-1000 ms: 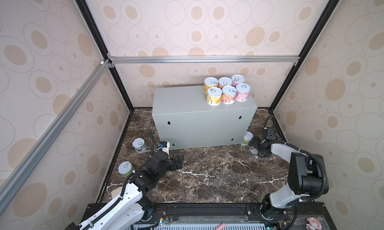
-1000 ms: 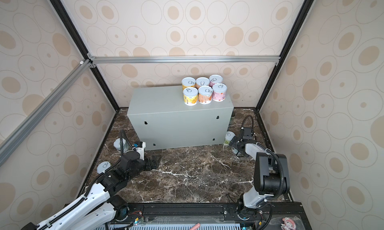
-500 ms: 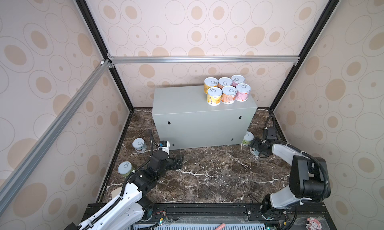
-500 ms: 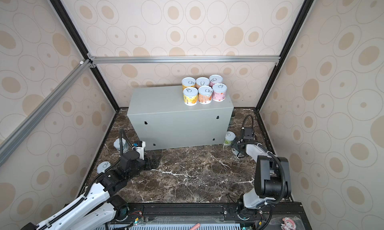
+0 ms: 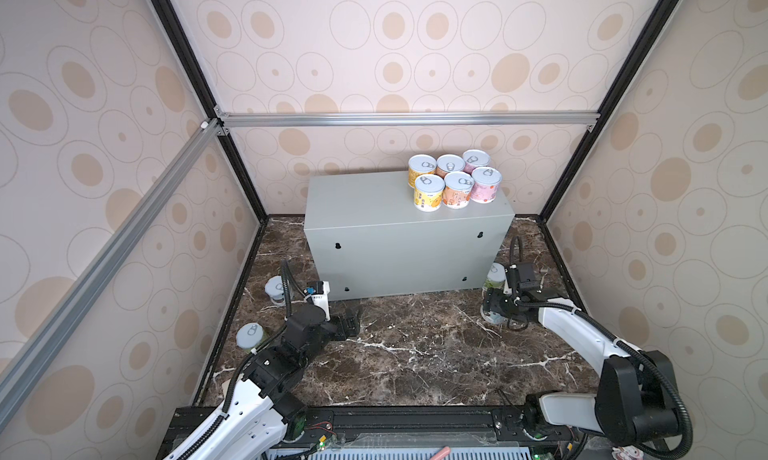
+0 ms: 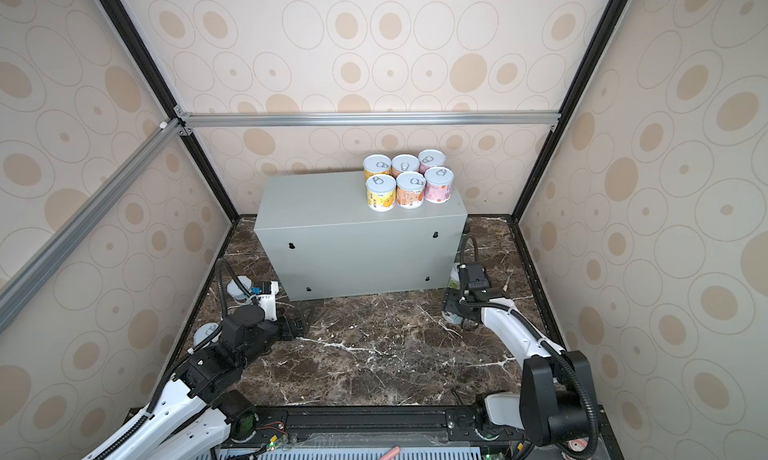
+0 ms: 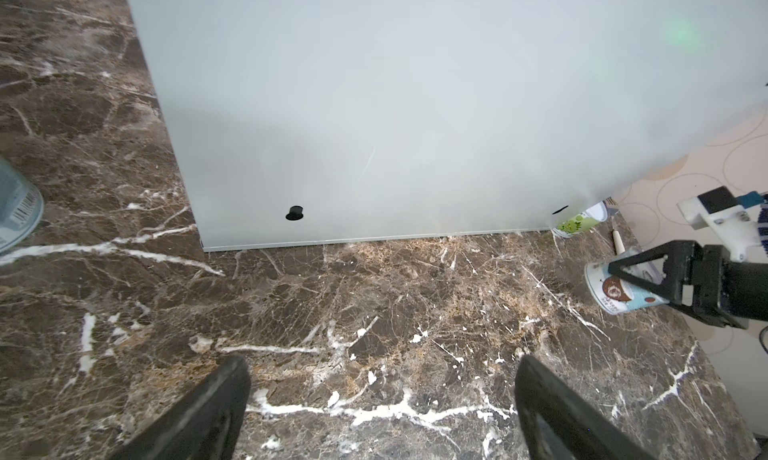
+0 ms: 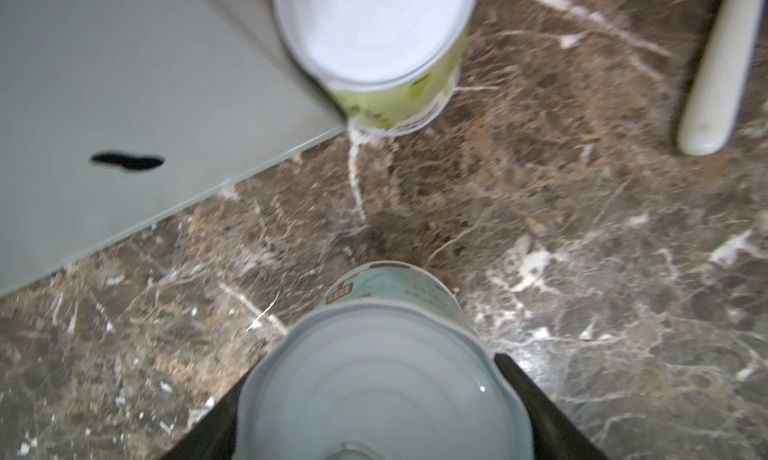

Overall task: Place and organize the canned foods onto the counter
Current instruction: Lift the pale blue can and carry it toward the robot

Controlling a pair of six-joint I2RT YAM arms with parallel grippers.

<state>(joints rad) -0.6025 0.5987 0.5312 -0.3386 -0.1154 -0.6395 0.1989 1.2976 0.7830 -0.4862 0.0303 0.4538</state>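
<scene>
– Teal can, where?
– Down by the marble floor, near the counter's front right corner; right fingers clamp its sides. A green can is just beside that corner.
– Left fingers?
– Wide, empty. Six cans on counter, back right.

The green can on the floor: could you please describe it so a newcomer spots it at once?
Find the grey counter, then its front right bottom corner. The green can stands upright on the marble there. Only its label is green; its neighbour is a teal can.
</scene>
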